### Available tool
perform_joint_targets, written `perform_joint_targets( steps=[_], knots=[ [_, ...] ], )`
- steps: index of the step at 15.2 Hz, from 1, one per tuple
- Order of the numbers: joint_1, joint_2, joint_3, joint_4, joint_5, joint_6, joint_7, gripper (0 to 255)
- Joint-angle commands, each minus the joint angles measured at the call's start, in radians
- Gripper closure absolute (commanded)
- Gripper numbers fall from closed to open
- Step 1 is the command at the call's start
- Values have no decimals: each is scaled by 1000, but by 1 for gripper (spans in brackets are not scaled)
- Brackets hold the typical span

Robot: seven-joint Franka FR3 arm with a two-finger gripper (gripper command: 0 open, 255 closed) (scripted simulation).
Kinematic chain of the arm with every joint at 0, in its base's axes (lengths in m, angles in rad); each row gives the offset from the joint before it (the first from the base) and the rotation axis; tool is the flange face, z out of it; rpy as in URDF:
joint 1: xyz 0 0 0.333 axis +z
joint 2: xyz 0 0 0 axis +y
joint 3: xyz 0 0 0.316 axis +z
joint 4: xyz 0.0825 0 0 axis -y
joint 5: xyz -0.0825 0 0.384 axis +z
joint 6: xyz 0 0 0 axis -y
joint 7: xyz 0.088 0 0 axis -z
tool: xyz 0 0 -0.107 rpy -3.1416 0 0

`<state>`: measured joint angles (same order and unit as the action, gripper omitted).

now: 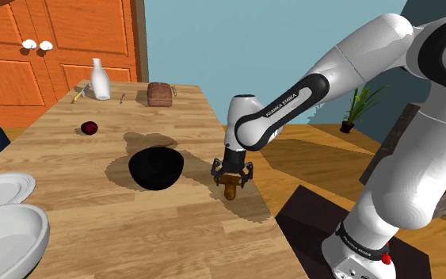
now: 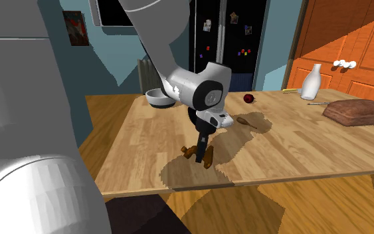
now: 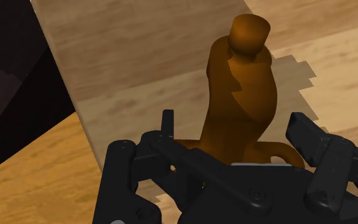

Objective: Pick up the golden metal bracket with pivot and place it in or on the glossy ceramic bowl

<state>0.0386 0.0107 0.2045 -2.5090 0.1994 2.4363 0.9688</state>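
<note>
Your gripper [image 1: 231, 176] sat low over the table [image 1: 126, 238], pointing down. The fingers [image 3: 303, 130] were spread wide, one each side of the bracket [image 3: 241, 95], with gaps on both sides, so nothing was held. The brown-gold bracket lay on the table right under the hand, close to the edge by the stand. It was near the black bowl [image 1: 156, 168], which sat toward the shoulder view's left.

Judgement: it looked like solid metal, stiff and likely heavy for its bulk. It was smooth and rounded, so it could have slipped or twisted under a squeeze. Your best hold was the thick middle stem, between the knobbed end and the curled foot, not the knob itself. The bowl looked glossy and probably chippable, so lower the bracket in, don't drop it.
</note>
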Motion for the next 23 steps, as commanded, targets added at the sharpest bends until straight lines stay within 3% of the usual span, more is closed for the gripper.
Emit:
perform_joint_targets(
  steps=[1, 3, 4, 13, 23],
  knots=[
    [0, 1, 0, 0, 0, 1, 0, 0],
    [0, 1, 0, 0, 0, 1, 0, 0],
    [0, 1, 0, 0, 0, 1, 0, 255],
    [0, 1, 0, 0, 0, 1, 0, 255],
    [-2, -113, -4, 35, 1, -146, 10, 255]
  ],
)
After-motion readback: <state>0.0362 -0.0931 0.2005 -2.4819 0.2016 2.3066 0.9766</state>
